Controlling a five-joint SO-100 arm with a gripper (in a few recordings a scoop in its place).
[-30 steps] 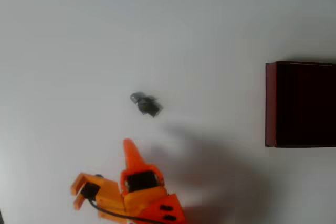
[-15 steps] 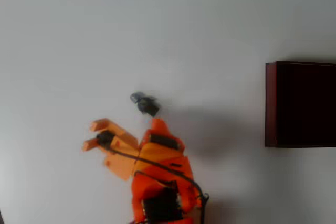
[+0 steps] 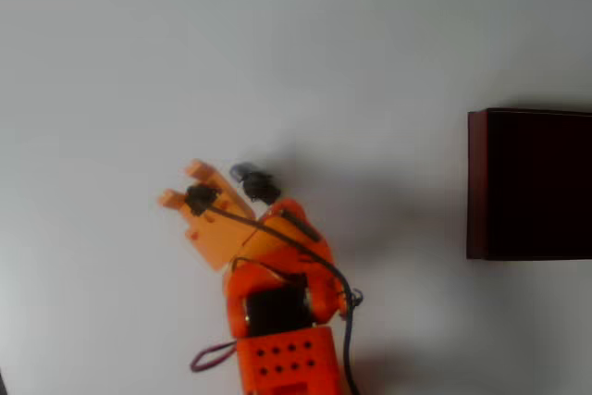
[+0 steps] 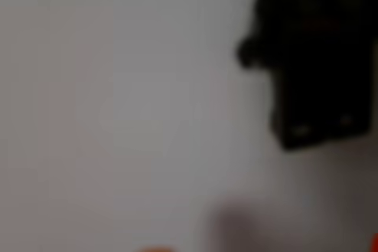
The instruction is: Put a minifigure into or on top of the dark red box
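The minifigure (image 3: pixel 254 182) lies on the white table (image 3: pixel 277 43) near the overhead frame's centre, between the orange gripper's (image 3: pixel 231 193) part-open jaws. The dark red box (image 3: pixel 476 182) sits well apart at the right edge.

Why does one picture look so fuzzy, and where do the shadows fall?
The wrist view is out of focus: the minifigure is a dark, soft-edged blob close to the lens. The overhead view is sharper; the gripper and arm cast a faint grey shadow to their right on the white table, towards the dark red box.
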